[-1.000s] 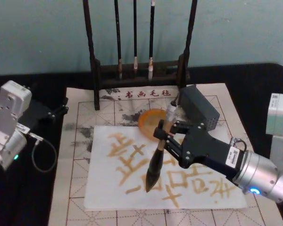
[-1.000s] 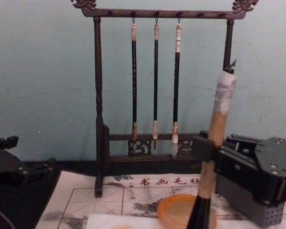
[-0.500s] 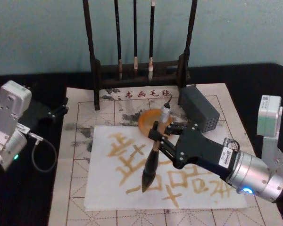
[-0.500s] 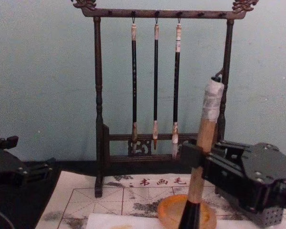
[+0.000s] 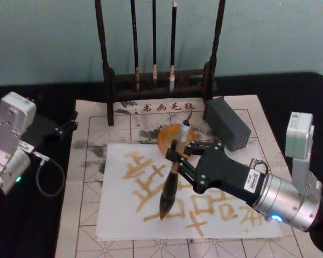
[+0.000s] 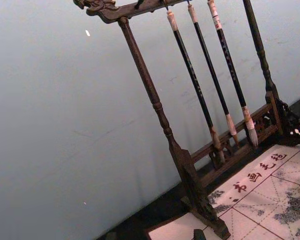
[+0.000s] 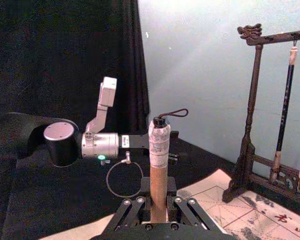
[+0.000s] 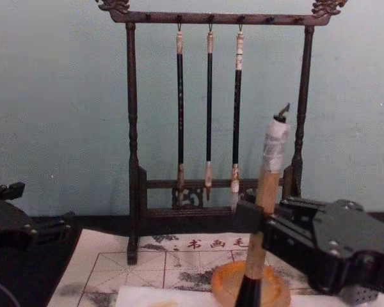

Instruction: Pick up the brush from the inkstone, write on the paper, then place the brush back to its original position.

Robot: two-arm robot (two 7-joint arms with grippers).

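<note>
My right gripper point(image 5: 175, 152) is shut on the brush point(image 5: 169, 185), gripping its pale wooden handle point(image 8: 265, 182). The brush stands nearly upright, and its dark bristle tip touches the paper point(image 5: 118, 215), a white sheet covered in amber strokes. The brush's white wrapped end with the cord loop point(image 7: 159, 137) sticks up above the fingers point(image 7: 130, 212). Behind the brush sits the round orange inkstone point(image 5: 163, 138), also in the chest view point(image 8: 225, 284). The left arm point(image 5: 8, 145) is parked at the far left, off the mat.
A dark wooden rack point(image 5: 159, 80) with three slim hanging brushes point(image 8: 208, 115) stands at the back. A grey block with small holes point(image 5: 227, 124) lies right of the inkstone. The gridded mat with red characters point(image 5: 91, 123) lies under the paper on black cloth.
My right gripper has moved left and toward me with the brush, and lower. The tip has slid leftward across the paper. The left arm has not moved.
</note>
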